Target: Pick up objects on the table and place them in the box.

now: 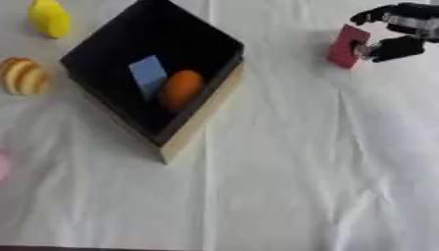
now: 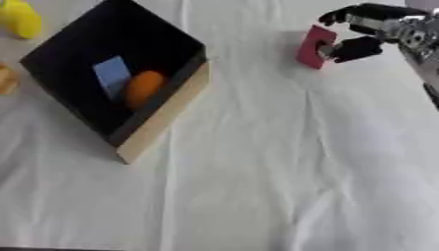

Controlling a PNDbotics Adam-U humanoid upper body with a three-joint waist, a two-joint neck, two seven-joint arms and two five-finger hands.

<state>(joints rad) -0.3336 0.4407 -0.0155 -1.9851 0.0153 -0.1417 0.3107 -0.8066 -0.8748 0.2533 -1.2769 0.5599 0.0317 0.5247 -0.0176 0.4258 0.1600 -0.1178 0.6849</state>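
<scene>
A black box [image 1: 103,54] with pale wooden sides sits left of centre, turned like a diamond. Inside it lie a blue block [image 1: 148,73] and an orange egg-shaped thing [image 1: 180,89]. At the upper right my right hand [image 2: 369,29] comes in from the right edge, open, with one digit hooked into the side of a red block [image 2: 314,46] held upright just above the white cloth. A yellow fruit-like object [image 1: 49,17], a tan ribbed bread-like object [image 1: 23,76] and a pink thing [image 1: 3,165] lie on the cloth left of the box. My left hand shows in neither view.
A white creased cloth [image 1: 283,171] covers the table. The box's near corner points toward the lower middle. The pink thing is cut off by the left edge.
</scene>
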